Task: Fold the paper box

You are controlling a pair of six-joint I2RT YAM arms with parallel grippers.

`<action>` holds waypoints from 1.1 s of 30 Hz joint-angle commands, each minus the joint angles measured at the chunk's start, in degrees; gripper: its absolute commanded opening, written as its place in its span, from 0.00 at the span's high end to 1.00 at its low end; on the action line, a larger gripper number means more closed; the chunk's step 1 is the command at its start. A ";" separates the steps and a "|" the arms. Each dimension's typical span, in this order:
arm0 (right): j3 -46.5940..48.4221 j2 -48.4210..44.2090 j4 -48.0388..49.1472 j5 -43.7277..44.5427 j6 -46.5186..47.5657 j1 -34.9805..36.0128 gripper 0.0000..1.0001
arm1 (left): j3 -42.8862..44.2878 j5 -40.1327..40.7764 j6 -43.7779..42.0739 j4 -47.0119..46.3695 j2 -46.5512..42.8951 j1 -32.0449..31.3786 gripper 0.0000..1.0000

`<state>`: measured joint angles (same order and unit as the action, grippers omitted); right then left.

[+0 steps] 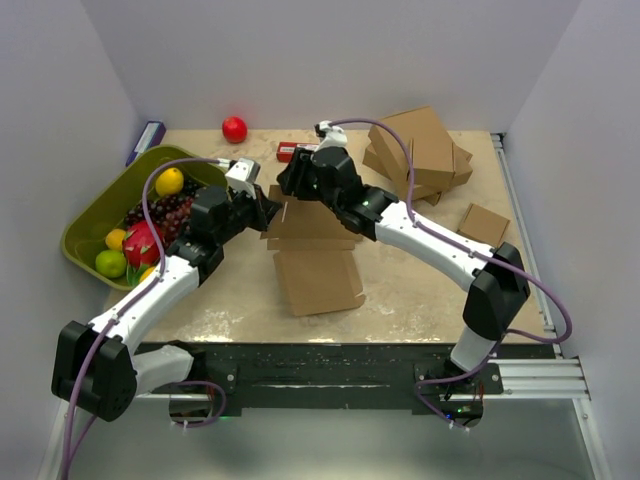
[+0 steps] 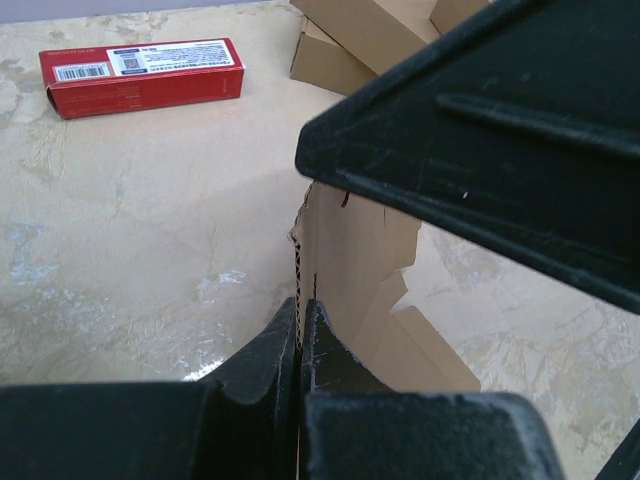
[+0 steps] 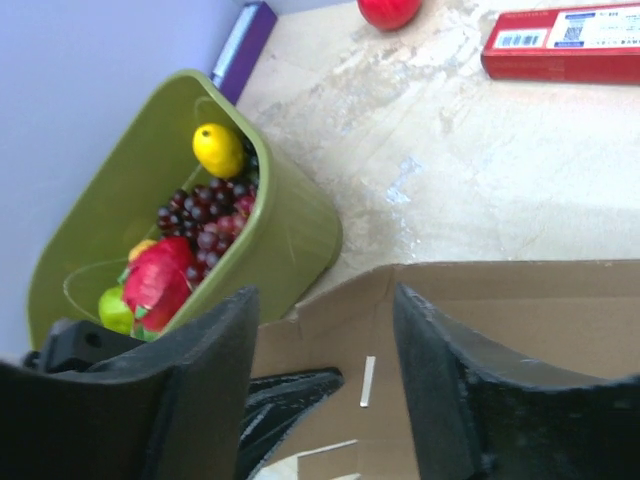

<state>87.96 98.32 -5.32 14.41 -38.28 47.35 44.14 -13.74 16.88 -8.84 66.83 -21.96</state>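
Box is lying in the middle of the bench, near half flat and far panel tipped up. Left tool is pinched tight on the left edge of that raised panel, with the cardboard squeezed right between its fingers. Right tool hangs at the panel's top edge with its fingers spread. Cardboard shows in the gap between them, but I can't tell if they actually touch it. Green bin of fruit sits just left of the box. Red carton and red ball are behind it, and a pile of boxes is back right, well apart.
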 commanded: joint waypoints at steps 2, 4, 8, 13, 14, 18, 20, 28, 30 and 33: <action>1.42 -0.94 -1.09 1.05 2.95 0.46 0.52 | 1.48 -0.76 -1.68 -2.15 -1.52 -0.37 1.00; 0.72 -1.20 -1.88 1.40 3.48 0.37 0.59 | 1.30 -1.46 -1.94 -2.58 -1.88 -0.37 1.00; -1.30 -2.78 -1.71 2.64 5.32 0.37 0.66 | 1.12 -3.13 -2.38 -3.02 -1.70 -0.37 1.00; -4.46 -4.63 -0.48 1.76 8.22 -1.20 0.73 | 1.12 -6.12 -3.52 -4.08 -1.88 -0.37 1.00; -5.08 -4.89 -0.39 1.50 8.57 -1.56 0.75 | 1.12 -6.13 -4.05 -4.08 -2.22 -0.37 1.00; -9.99 -7.09 2.76 -2.19 9.36 -4.72 0.77 | 0.86 -7.27 -4.93 -4.69 -2.58 -0.37 1.00; -11.32 -7.70 3.91 -4.39 10.50 -5.34 0.77 | 0.69 -8.32 -5.19 -4.96 -2.49 -0.37 1.00; -17.12 -7.36 13.05 -9.76 14.72 -8.86 0.76 | 0.07 -19.47 -6.07 -9.26 -1.97 -0.37 1.00; -18.26 -7.27 14.46 -9.58 16.92 -9.12 0.74 | -0.11 -20.45 -6.07 -10.05 -1.96 -0.37 1.00; -18.88 -7.79 13.77 -8.97 17.89 -9.73 0.67 | -0.11 -19.40 -5.99 -9.36 -1.88 -0.37 1.00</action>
<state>70.76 90.96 7.31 1.91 -25.19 39.90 43.29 -25.56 12.21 -10.37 66.26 -21.74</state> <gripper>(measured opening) 0.298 0.028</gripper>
